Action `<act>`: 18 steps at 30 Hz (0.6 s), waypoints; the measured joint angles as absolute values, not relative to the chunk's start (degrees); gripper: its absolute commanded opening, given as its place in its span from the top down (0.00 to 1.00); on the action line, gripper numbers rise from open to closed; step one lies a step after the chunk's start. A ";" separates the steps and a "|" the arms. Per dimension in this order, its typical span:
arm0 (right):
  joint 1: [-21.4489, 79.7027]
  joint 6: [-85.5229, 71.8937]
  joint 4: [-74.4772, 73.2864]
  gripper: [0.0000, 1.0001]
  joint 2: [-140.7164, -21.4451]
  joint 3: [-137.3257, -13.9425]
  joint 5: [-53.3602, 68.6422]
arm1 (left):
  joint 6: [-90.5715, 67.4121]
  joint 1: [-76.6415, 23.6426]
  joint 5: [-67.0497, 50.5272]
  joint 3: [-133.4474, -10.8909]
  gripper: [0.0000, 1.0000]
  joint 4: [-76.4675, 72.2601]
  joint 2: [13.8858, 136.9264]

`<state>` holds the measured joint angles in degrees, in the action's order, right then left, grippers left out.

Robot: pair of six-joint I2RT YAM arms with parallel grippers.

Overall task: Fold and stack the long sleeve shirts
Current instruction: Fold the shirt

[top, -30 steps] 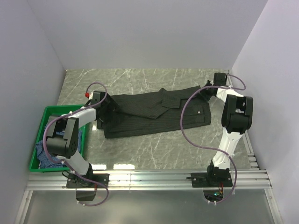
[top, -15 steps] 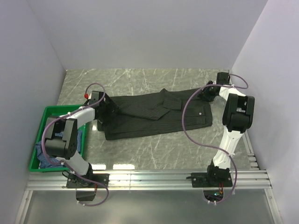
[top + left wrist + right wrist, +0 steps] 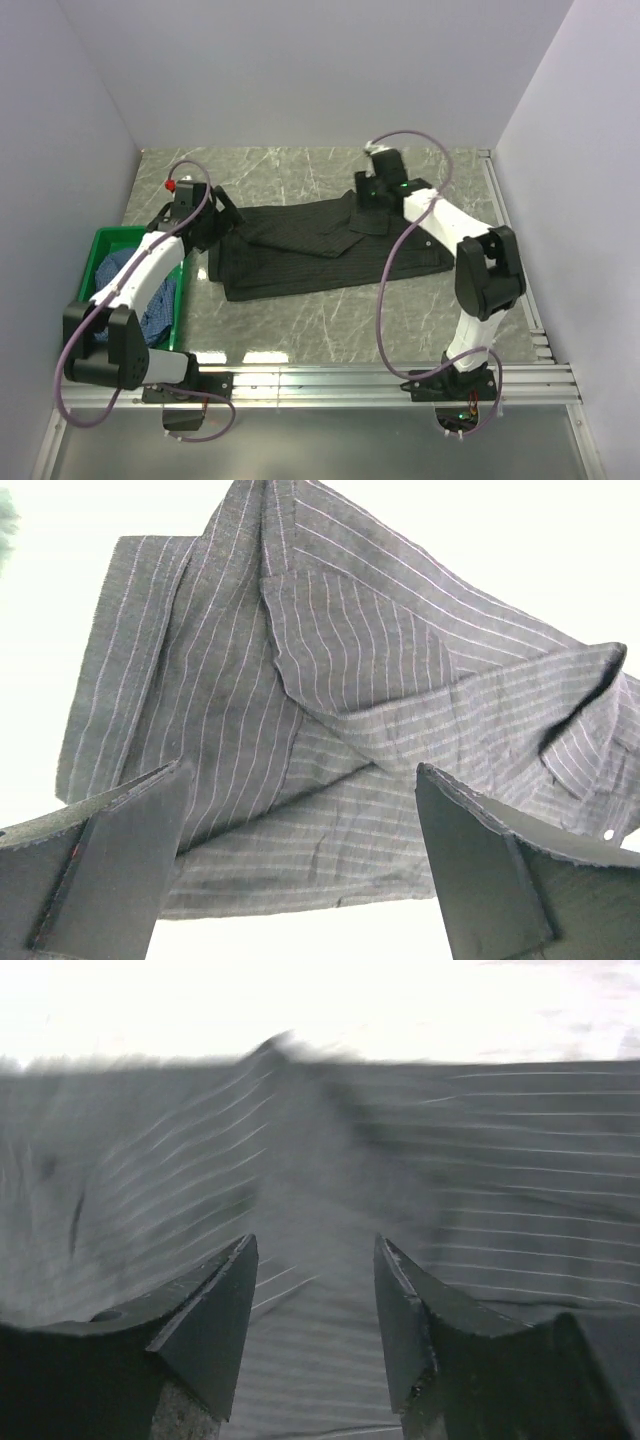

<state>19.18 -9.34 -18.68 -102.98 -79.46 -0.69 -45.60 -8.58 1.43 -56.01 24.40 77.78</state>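
The black pinstriped shirt [image 3: 300, 258] lies partly folded on the tabletop [image 3: 300, 175], between the two grippers. The left gripper [image 3: 302, 768] is spread wide at its left end, holding nothing. The right gripper [image 3: 315, 1242] hangs over the middle of the shirt's far edge with jaws parted and empty. The blue shirt [image 3: 155, 308] sits in the green crate [image 3: 105, 235], on the near side of the left gripper.
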 measured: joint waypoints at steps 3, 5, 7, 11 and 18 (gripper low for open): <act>24.01 -7.22 -20.93 0.42 -105.51 -80.34 -2.70 | -43.88 -8.58 1.54 -55.75 0.01 25.65 74.91; 25.36 -6.87 -22.48 0.43 -107.79 -81.49 -4.40 | -42.98 -8.56 1.67 -54.41 0.01 25.78 72.55; 26.61 -6.98 -24.03 0.43 -110.13 -82.65 -6.28 | -42.50 -8.56 1.67 -52.36 0.01 26.09 69.89; 28.51 -8.75 -26.85 0.44 -114.15 -85.80 -9.02 | -42.00 -8.56 1.61 -48.86 0.01 26.55 66.37; 29.80 -13.06 -29.91 0.46 -118.67 -90.72 -12.10 | -41.12 -8.56 1.54 -47.13 0.01 27.70 65.49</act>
<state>29.80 -13.06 -29.91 -118.67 -90.72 -12.10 -41.12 -8.56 1.54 -47.13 27.70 65.49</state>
